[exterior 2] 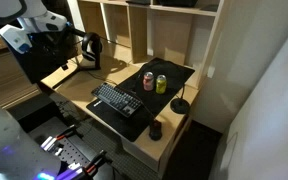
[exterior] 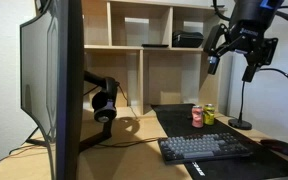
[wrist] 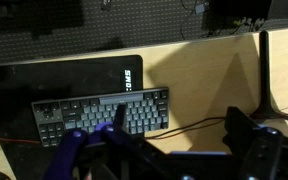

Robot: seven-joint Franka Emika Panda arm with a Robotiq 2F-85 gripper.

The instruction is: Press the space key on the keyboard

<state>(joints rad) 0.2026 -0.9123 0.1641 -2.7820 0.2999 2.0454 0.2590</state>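
The compact dark grey-black keyboard (exterior: 206,148) with small grey keys lies at the lower right of the frame, on a large flat black desk mat (exterior: 171,124). Behind it stand a red drink can (exterior: 197,116) and a green drink can (exterior: 209,114). The black robot gripper (exterior: 232,63) hangs at the upper right, well above the keyboard, with fingers spread and holding nothing.

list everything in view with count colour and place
keyboard: 1, dark grey, on the desk mat
desk mat: 1, black, on the desk
red can: 1, red, behind the keyboard
green can: 1, green, beside the red can
mouse: 1, black, past the keyboard's end
monitor: 1, black, desk's end
headphones: 1, black, hanging beside the monitor
shelf unit: 1, light wood, behind the desk
gripper: 1, black, open, high above the desk
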